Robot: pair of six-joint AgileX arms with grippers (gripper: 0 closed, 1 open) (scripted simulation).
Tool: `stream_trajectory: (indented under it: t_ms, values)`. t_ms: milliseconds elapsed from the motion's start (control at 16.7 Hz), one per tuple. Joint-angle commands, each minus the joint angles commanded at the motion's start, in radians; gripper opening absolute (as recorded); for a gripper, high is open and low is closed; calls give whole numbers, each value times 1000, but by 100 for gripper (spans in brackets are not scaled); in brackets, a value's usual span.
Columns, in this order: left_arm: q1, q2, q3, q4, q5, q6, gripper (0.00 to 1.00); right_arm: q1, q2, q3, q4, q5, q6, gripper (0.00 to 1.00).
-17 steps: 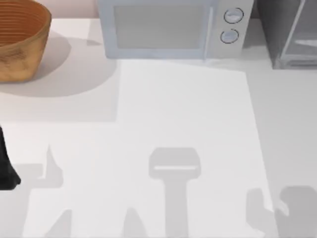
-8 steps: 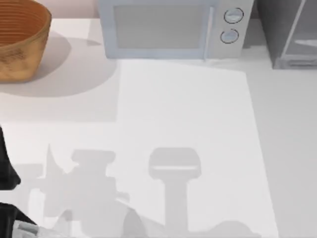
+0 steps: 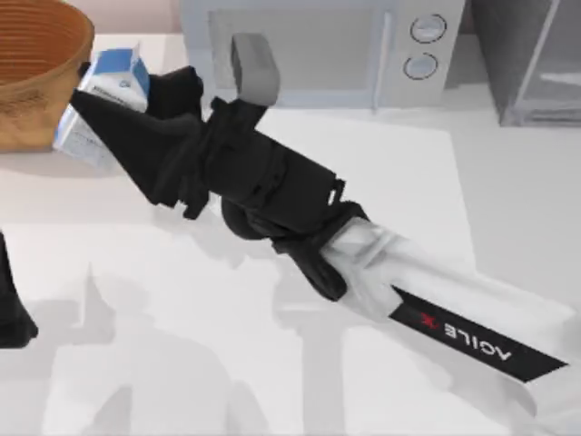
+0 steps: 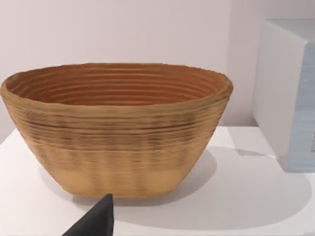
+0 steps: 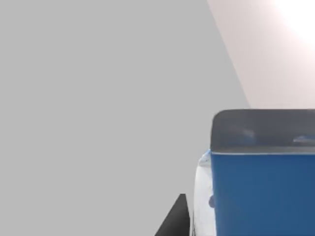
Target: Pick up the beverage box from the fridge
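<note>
Two arms: both were at the white table [image 3: 508,209], the right one at work and the left one parked
Right arm: it reached from the lower right of the top view diagonally toward the upper left, a white link with a black strip and then black links
Right gripper [image 3: 102,113]: it sat in the upper left of the top view, beside the basket's right edge, clenched on the beverage box
Beverage box [image 3: 111,84]: a blue and white carton, tilted, held between the black fingers in the upper left of the top view, up against the basket's rim in that picture; whether it touched the basket I could not tell
Beverage box, right wrist view: its blue face [image 5: 263,194] took the lower right of the frame, with a dark grey band above it
Fridge [image 3: 531,54]: dark grey with a pale frame, at the upper right corner of the top view, well apart from the box
Microwave [image 3: 318,50]: pale blue-white with two round knobs, at the upper middle of the top view, between basket and fridge
Basket [image 3: 41,64]: woven, brown, at the upper left corner of the top view; in the left wrist view it [image 4: 115,128] stood upright on the table
Left gripper [image 4: 96,221]: only a black tip at the lower edge of the left wrist view, in front of the basket; I cannot tell if it was released or clenched
Left arm [image 3: 11,304]: black, at the left edge of the top view
</note>
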Motion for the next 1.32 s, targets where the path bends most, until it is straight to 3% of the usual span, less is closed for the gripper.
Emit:
stream_trajectory:
  t_ms: [360, 660, 960, 1320]
  values:
    - [0, 0, 0, 0, 0, 0, 100, -408, 134, 735, -208, 99, -421, 0]
    - [0, 0, 0, 0, 0, 0, 100, -650, 215, 1168, -334, 157, -671, 0]
    - [0, 0, 0, 0, 0, 0, 100, -774, 257, 1390, -398, 187, -798, 0]
    - [0, 0, 0, 0, 0, 0, 100, -785, 261, 1410, -404, 189, -810, 0]
